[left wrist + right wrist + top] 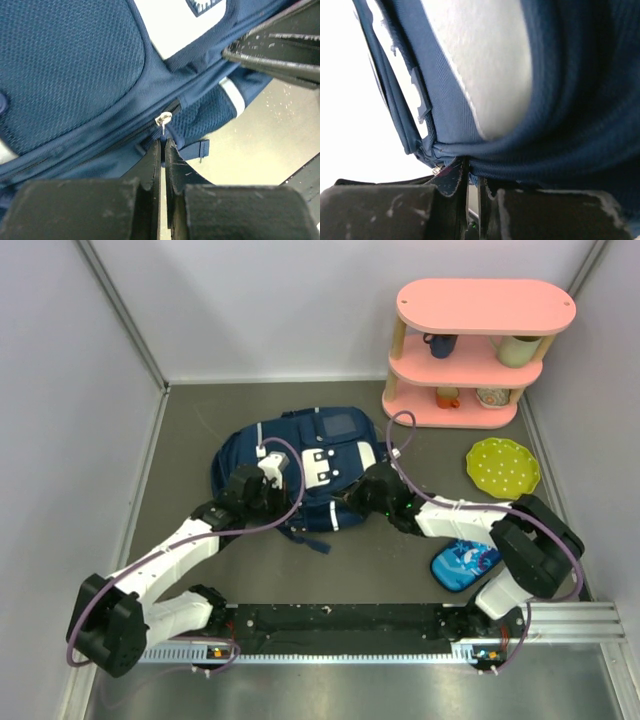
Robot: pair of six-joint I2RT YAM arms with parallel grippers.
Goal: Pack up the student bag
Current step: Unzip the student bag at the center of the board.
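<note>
Navy blue fabric student bag (300,432) lies on the grey table (380,560), ahead of both tools. Left tool (162,146), shut, has the small silver zipper pull (163,119) at its tips; right tool (470,174) pinches the bag's edge seam, zip line running between them.

— What's on the grey table (190,440)?
— A navy backpack (330,430) lies in the middle. A pink shelf (485,305) stands in the far right corner, with a green dotted plate (503,467) near it.
— Anything closer?
— A blue pencil case (462,562), on the right.
</note>
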